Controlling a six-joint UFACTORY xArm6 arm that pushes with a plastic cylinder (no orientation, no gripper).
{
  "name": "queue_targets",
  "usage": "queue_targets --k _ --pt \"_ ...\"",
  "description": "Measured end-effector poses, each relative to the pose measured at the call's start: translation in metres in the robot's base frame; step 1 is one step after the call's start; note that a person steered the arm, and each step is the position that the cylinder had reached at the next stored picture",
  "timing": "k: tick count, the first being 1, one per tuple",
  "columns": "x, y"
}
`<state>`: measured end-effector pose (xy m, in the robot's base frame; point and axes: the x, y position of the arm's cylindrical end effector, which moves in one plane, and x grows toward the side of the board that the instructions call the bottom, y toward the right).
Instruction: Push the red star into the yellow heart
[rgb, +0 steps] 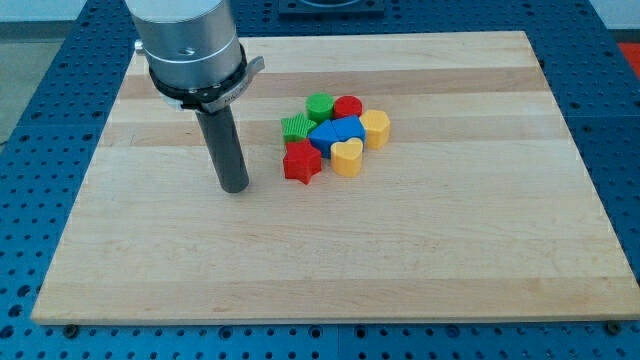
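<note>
- Resting on your wooden desk, my tip stands left of the red star block, apart.
- Red star is close to the yellow heart block, on its left.
- No claw fitted; a plain rod only.

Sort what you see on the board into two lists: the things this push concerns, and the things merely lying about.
Belongs to the job:
red star, at the cluster's left
yellow heart, right of the star
my tip, left of the star, apart from it

Lying about:
two blue blocks
two green blocks
red cylinder
yellow block
</note>
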<state>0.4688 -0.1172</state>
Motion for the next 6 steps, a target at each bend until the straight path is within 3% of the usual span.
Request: queue_targets --k 6 --pt "-0.014 0.012"
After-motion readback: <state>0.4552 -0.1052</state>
